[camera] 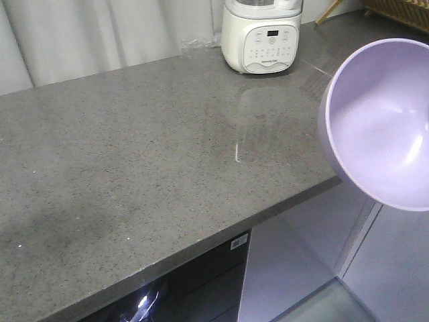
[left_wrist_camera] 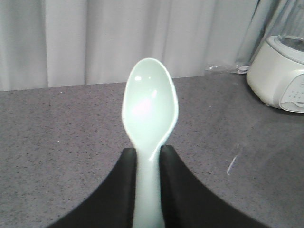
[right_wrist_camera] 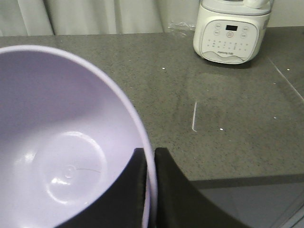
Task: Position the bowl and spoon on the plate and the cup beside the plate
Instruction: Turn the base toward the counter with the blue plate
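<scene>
Front view: bowl (camera: 382, 121) cut by right edge, far rim out of frame. Right wrist view: same bowl runs off left and bottom edges. Left wrist view: spoon (left_wrist_camera: 149, 109) handle end and left gripper (left_wrist_camera: 148, 153) fingers cut by bottom edge. White blender (camera: 263, 41): jar cropped at top, button labels too small to read

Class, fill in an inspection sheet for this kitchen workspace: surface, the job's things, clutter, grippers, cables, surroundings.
Surface: grey speckled counter, a faint light streak on it.
Job's things: bowl held tilted in the air past the counter's edge; spoon held by its handle; plate, cup not seen.
Clutter: white appliance at the counter's back.
Grippers: left gripper shut on spoon; right gripper shut on bowl's rim.
Cables: nothing seen.
Surroundings: pale curtain behind.
</scene>
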